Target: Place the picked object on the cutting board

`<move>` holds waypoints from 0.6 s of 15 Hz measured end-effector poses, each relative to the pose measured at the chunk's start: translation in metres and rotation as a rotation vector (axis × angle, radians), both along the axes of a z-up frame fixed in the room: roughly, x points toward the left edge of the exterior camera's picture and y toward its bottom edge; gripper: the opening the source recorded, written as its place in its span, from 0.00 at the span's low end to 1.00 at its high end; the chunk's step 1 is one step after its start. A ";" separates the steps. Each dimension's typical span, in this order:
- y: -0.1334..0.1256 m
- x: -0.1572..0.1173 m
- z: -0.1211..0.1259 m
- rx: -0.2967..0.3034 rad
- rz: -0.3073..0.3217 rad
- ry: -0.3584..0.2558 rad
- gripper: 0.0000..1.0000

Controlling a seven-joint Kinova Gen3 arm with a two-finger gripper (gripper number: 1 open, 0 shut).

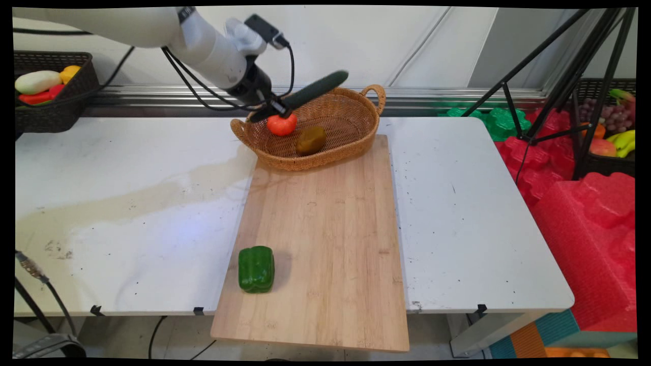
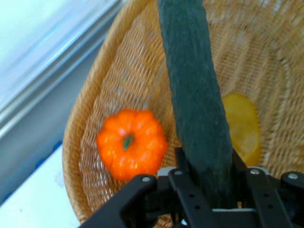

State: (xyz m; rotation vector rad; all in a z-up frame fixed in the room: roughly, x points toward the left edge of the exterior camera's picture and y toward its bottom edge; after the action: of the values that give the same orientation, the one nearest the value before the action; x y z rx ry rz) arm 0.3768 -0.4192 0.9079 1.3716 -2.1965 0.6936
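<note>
One cucumber (image 2: 194,109) clamped between jaws (above basket (image 1: 356,137)).

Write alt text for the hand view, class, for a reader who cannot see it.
The gripper holds a dark green cucumber by one end above a wicker basket. In the basket lie a small orange pumpkin and, partly hidden behind the cucumber, a yellow piece that cannot be identified.

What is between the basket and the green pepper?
Only bare cutting board lies between the basket and the pepper, as the main view shows.
</note>
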 end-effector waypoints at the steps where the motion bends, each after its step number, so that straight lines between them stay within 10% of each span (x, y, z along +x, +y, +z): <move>1: 0.006 -0.003 0.010 -0.021 -0.011 0.004 0.00; 9: 0.081 -0.032 0.044 -0.036 -0.097 0.072 0.00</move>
State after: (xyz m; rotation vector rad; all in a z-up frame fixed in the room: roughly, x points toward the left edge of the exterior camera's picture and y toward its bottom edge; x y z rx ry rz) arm 0.3444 -0.3384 0.9523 1.2444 -2.1674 0.6354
